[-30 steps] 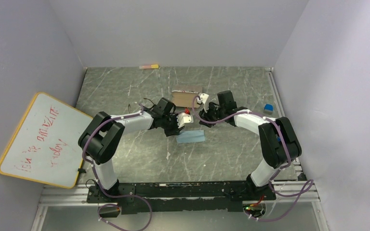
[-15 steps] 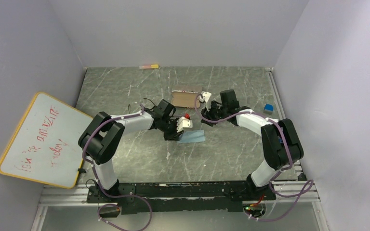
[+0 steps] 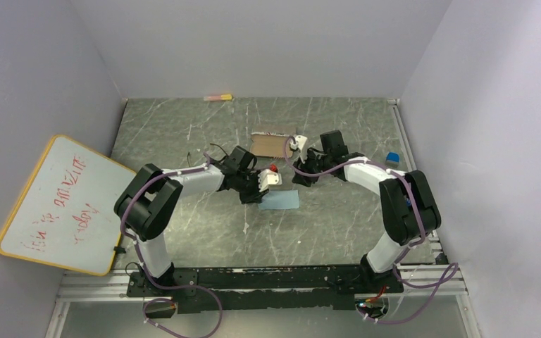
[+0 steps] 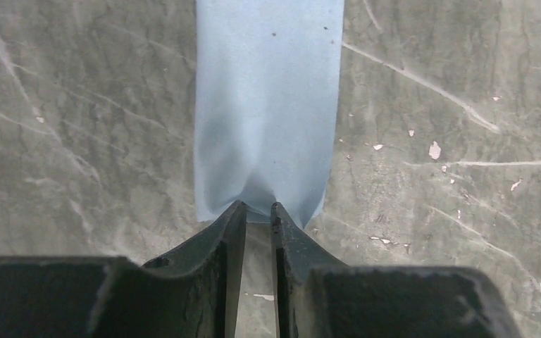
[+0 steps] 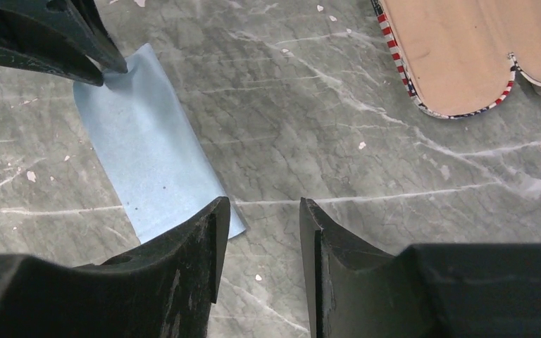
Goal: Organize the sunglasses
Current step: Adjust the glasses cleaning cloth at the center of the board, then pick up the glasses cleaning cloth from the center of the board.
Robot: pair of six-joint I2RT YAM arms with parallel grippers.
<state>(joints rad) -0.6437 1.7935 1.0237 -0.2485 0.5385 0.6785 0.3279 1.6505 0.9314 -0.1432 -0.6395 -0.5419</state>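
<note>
A folded light-blue cloth [image 3: 282,200] lies flat on the marbled table. My left gripper [image 4: 257,205] is at its left end, jaws nearly together, with the cloth [image 4: 268,105] puckered in toward the tips and pinched between them. The right wrist view shows those left fingers [image 5: 77,49] on the cloth's far end [image 5: 148,148]. My right gripper [image 5: 260,204] hovers open and empty, one finger over the cloth's near corner. An open brown case [image 5: 458,49] lies beyond. No sunglasses show clearly. A thin dark wiry shape [image 3: 215,150] behind the left arm is too small to identify.
The open case [image 3: 273,139] lies just behind both grippers [image 3: 260,193] [image 3: 297,177]. A whiteboard [image 3: 63,204] leans at the left wall. A small blue object [image 3: 392,157] sits at the right edge, and a pink and yellow item [image 3: 218,97] by the back wall.
The left gripper has come slightly nearer and lower at the cloth's left end. The right jaws have widened a little. The cloth has hardly moved.
</note>
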